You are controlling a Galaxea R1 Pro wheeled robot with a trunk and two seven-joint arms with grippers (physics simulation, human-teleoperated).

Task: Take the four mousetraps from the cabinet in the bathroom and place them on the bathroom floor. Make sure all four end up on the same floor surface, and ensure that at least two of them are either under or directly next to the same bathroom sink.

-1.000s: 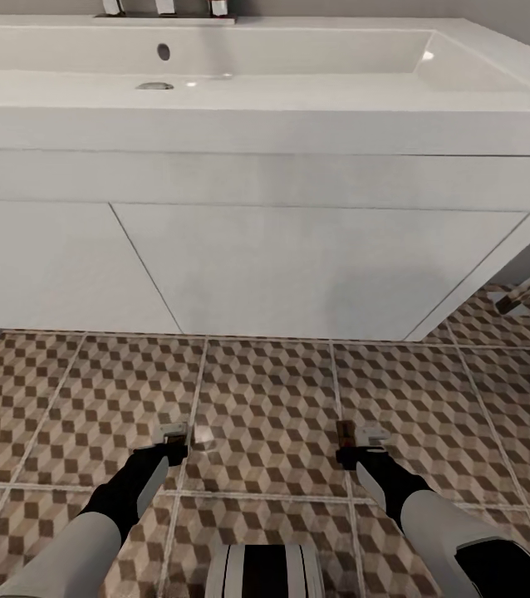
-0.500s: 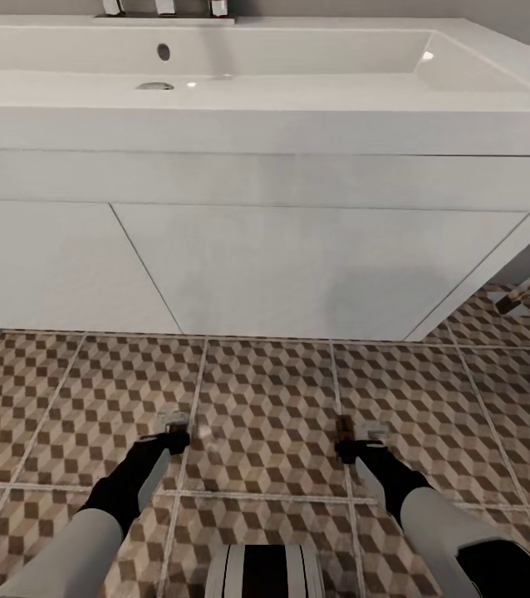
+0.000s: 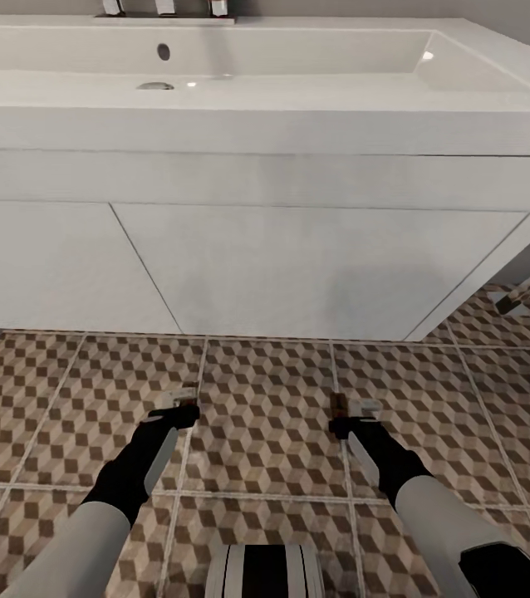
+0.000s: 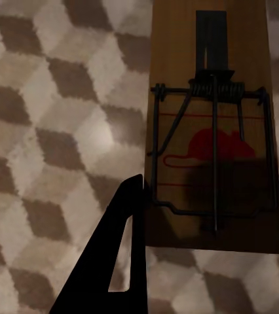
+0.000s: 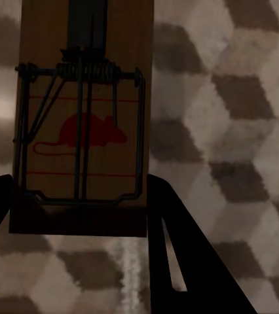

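Mousetrap (image 4: 213, 124) between dark fingers (image 4: 113, 255), near end shadowed.

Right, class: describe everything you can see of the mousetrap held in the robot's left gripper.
The mousetrap is a flat brown wooden rectangle printed with a red mouse outline and thin red lines. It carries dark wire parts: a coiled spring across its width, a wire bow and a dark flat bar at one end. The left gripper has one dark finger at each long edge, holding it above the cube-patterned bathroom floor.
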